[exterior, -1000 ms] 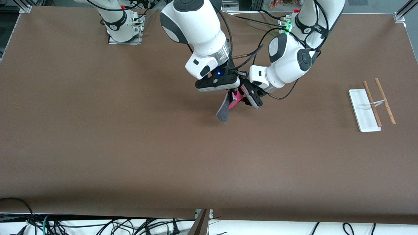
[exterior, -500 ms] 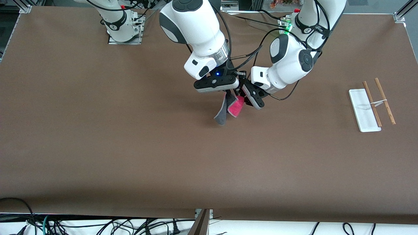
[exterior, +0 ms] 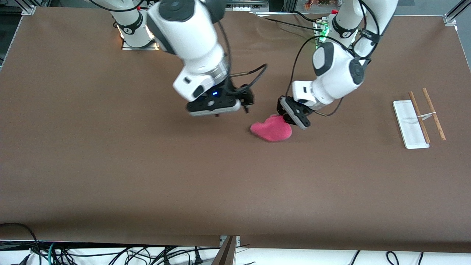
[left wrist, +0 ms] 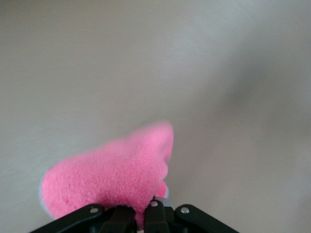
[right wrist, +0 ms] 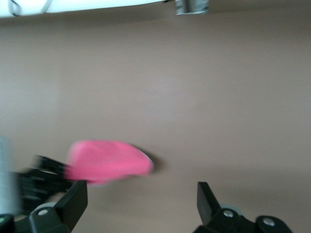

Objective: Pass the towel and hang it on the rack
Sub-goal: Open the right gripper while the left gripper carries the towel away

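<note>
Brown tabletop [exterior: 110,165]: towel [exterior: 271,129] mid-table, pinched by left gripper [exterior: 294,115]; right gripper [exterior: 215,110] empty, fingers spread, beside it; handover apparently done, carrying to rack [exterior: 411,125] next.

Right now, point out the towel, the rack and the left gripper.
towel [exterior: 271,129], front view, middle of its pink top.
rack [exterior: 409,125], front view, bare white base.
left gripper [exterior: 285,115], front view, where it pinches the towel's edge.
</note>
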